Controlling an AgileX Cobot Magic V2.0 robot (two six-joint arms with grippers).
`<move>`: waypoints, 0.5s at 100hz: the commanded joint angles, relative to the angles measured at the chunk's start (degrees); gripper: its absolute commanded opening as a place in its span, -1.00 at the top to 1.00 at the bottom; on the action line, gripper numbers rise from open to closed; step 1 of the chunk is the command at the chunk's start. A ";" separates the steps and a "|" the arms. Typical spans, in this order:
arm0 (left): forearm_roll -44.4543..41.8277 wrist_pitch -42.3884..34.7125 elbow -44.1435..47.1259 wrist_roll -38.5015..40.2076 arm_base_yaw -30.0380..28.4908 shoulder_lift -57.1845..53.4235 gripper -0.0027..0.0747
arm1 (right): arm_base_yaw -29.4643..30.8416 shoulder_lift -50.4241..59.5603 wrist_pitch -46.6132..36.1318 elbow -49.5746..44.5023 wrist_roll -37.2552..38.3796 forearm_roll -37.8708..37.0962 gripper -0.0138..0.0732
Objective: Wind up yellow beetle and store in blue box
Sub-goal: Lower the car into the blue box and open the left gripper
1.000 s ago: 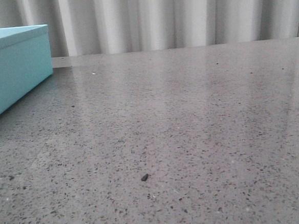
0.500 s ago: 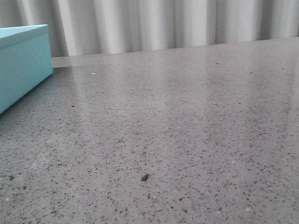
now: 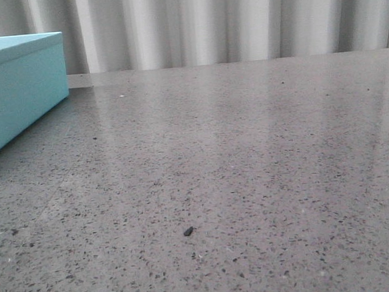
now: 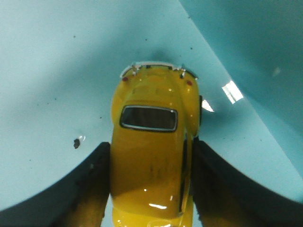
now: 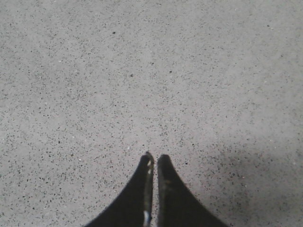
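Lacquer on the beetle [image 4: 151, 151] looks slick and hard; its flanks suit gripping. The left pincer [image 4: 150, 189] clamps those flanks over the box [image 4: 52, 61] floor. The right pincer [image 5: 153, 163] is closed, empty.

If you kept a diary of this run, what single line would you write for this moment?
left gripper: shut on yellow beetle, over turquoise surface inside blue box | right gripper: shut, holding nothing, above grey table | stage: storing beetle

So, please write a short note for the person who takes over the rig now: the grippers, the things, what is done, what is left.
Left gripper: jaws shut on the yellow beetle, held over a turquoise inner surface, apparently inside the blue box.
Right gripper: jaws shut, empty, over bare table.
Done: beetle brought to the box. Winding cannot be judged.
Left: release the beetle, withdraw.
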State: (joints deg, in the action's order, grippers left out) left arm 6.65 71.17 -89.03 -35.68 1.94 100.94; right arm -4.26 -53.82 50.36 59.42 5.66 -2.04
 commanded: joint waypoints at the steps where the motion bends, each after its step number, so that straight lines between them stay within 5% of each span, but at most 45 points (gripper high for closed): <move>1: 1.29 1.55 -1.47 0.72 -0.03 -2.53 0.06 | 0.02 0.96 -3.63 1.41 -0.21 -0.15 0.82; 25: 1.29 1.11 -1.47 1.98 -0.03 -2.53 -0.12 | 0.02 0.96 -3.63 1.41 -0.21 -0.15 0.82; 50: 0.63 1.16 -1.67 1.98 -0.03 -3.32 0.02 | 0.02 0.96 -3.63 1.41 -0.21 -0.15 0.82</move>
State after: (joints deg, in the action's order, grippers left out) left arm 6.65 71.08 -89.03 -34.47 1.94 100.94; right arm -4.26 -53.82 50.36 59.42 5.66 -2.04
